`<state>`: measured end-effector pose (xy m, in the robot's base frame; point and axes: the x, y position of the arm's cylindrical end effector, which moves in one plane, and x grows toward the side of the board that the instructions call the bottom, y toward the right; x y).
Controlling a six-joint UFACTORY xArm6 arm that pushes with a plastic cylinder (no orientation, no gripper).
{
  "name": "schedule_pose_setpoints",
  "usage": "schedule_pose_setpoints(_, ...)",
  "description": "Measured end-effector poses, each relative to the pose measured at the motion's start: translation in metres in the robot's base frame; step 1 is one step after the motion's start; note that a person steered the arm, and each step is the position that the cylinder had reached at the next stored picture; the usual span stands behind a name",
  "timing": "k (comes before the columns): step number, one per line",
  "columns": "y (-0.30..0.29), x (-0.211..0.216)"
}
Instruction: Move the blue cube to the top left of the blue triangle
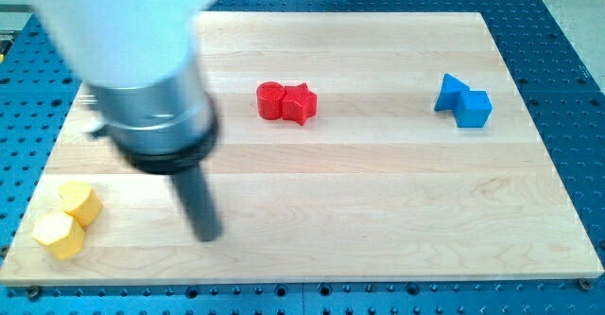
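The blue cube (474, 109) sits at the view's upper right, touching the blue triangle (450, 92), which lies to its upper left. My tip (208, 235) rests on the wooden board (378, 192) at the view's lower left, far from both blue blocks. The arm's large white and grey body rises from it toward the view's top left.
A red cylinder (270, 100) and a red star (300, 103) touch each other near the top centre. A yellow hexagon and a yellow heart sit together at the lower left corner, left of my tip. Blue perforated table surrounds the board.
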<state>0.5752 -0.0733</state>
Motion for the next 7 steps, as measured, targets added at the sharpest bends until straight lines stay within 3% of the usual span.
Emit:
schedule_pose_setpoints(1, 0.156, -0.040)
schedule_pose_setpoints(2, 0.246, -0.095)
schedule_pose_setpoints(7, 0.323, -0.147)
